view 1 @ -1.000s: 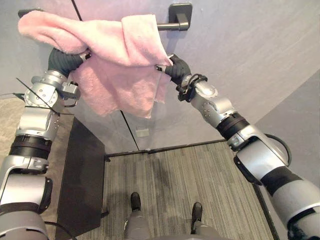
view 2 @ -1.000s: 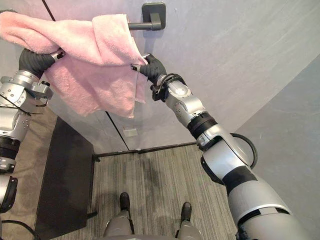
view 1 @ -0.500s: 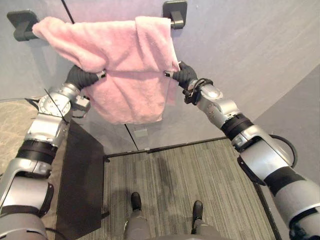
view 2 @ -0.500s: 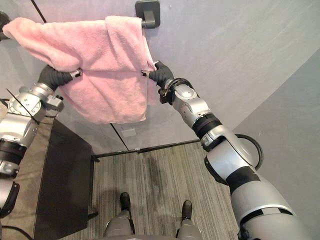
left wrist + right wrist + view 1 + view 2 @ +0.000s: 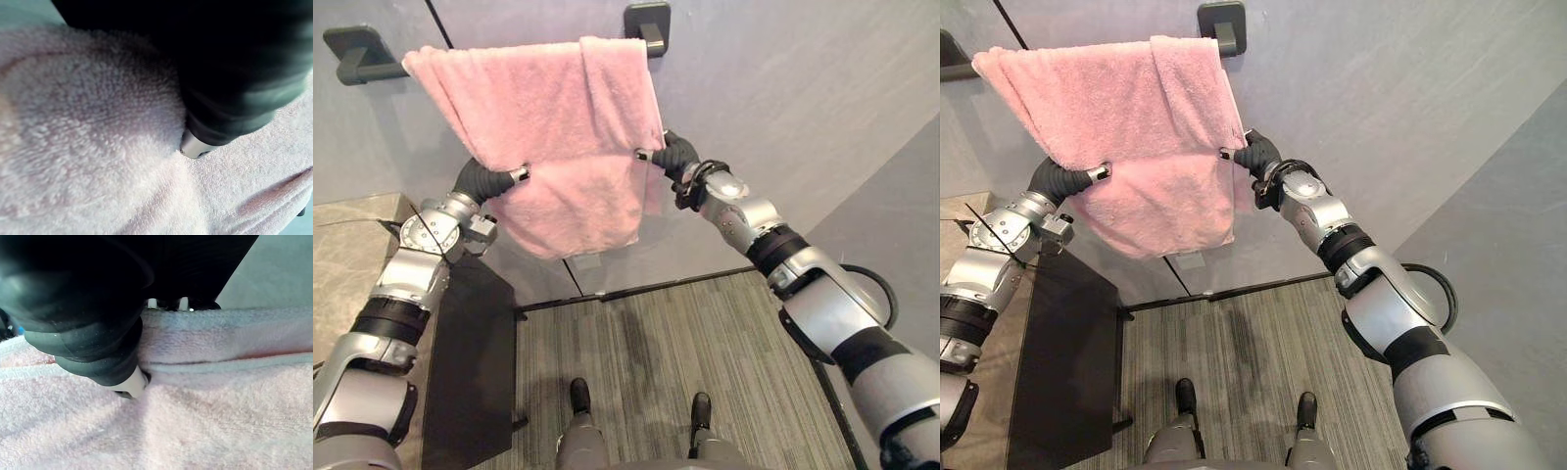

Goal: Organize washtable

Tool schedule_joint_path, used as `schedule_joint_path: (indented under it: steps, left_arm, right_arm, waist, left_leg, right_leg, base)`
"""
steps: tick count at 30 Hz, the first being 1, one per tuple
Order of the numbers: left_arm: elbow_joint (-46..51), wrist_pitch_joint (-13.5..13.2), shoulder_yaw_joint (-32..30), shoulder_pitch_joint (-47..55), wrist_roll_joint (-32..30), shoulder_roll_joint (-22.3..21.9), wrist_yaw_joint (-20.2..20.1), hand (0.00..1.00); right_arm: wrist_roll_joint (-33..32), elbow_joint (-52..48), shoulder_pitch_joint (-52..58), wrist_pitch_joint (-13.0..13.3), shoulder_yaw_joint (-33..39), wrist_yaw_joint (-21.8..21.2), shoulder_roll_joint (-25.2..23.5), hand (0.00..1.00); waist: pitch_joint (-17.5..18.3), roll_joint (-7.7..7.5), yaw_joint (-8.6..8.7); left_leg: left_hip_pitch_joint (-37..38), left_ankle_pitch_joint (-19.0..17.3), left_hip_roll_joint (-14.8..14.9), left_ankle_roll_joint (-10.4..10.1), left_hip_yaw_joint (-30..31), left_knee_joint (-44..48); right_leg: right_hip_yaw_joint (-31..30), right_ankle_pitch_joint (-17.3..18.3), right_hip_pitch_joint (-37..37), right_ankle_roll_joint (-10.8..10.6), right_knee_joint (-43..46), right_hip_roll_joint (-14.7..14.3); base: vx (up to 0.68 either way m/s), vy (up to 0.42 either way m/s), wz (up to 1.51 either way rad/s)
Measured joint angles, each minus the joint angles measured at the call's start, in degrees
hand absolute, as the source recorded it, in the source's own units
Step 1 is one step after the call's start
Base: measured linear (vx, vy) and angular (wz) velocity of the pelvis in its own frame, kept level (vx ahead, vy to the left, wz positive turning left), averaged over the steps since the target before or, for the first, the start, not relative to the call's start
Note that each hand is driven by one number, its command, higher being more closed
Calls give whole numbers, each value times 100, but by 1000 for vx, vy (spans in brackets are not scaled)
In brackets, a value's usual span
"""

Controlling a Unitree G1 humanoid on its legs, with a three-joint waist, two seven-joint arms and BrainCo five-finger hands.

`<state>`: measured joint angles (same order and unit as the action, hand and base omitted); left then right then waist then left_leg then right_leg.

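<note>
A pink towel [image 5: 558, 117] hangs over a dark wall bar between two brackets, the left bracket [image 5: 357, 54] and the right bracket [image 5: 647, 22]. It is spread along the bar, with a folded strip at its right end. My left hand [image 5: 494, 179] grips the towel's front layer low on the left, thumb [image 5: 195, 144] pressed into the pile. My right hand [image 5: 672, 154] pinches the right edge at about the same height, thumb [image 5: 128, 384] on the cloth. The fingers of both hands sit behind the towel.
A marble counter [image 5: 352, 235] lies at the left with a dark panel [image 5: 470, 362] below it. Grey wall rises behind the towel, with a small socket [image 5: 590, 260] low on it. Striped carpet [image 5: 705, 343] covers the floor.
Both hands have come down and drawn the towel flatter over the bar. The bunched left part now hangs spread out, and the left bracket shows beside it.
</note>
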<state>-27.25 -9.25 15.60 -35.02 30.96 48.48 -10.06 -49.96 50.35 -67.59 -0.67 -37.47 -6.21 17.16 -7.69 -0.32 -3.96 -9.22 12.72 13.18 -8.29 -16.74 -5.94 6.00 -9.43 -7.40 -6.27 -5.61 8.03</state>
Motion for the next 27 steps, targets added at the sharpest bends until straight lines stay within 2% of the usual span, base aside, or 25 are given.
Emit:
schedule_joint_path:
  steps: [7, 15, 17, 25, 26, 27]
  left_arm:
    - [-576, -7, -15, -257, -30, -183, 2, 100]
    - [-1335, -6, -84, -741, -380, -365, -6, 100]
    - [-1465, 1, -270, -802, -482, -490, -10, 100]
    - [-1770, 43, -374, -1002, -584, -511, -12, 100]
    - [-1778, 78, -432, -1002, -584, -526, -12, 0]
    - [-1785, 98, -482, -1002, -584, -548, -12, 0]
  right_arm:
    - [10, -62, 0, 19, -136, -13, 15, 100]
    - [107, -240, 2, 18, -141, -39, 4, 100]
    - [109, -240, 2, 18, -141, -51, -27, 100]
    - [110, -241, 2, 18, -140, -149, -126, 100]
    - [110, -240, 2, 18, -140, -149, -152, 100]
    - [110, -240, 2, 18, -140, -149, -161, 100]
  waist:
    - [20, -26, 9]
    - [96, -148, 31]
    - [113, -174, 29]
    - [143, -227, 16]
    - [144, -231, 16]
    - [144, -233, 15]
  left_leg:
    - [8, 2, 2, 2, 2, 0]
    - [9, 8, 6, 10, 6, 0]
    - [9, 10, 5, 11, 10, -1]
    - [9, 6, 7, 5, 17, -1]
    - [9, 5, 7, 6, 17, -1]
    - [9, 6, 7, 6, 17, -1]
  right_leg:
    - [-2, -17, 8, -32, 1, -1]
    - [-1, -17, 9, -32, 1, -6]
    - [1, -17, 13, -32, 1, -6]
    - [6, -17, 15, -32, 1, -10]
    - [6, -17, 15, -32, 1, -10]
    - [6, -17, 15, -32, 1, -10]
  base:
    - [0, 0, 0]
    - [0, 0, 0]
    - [0, 0, 0]
    - [0, 0, 0]
    - [0, 0, 0]
    - [0, 0, 0]
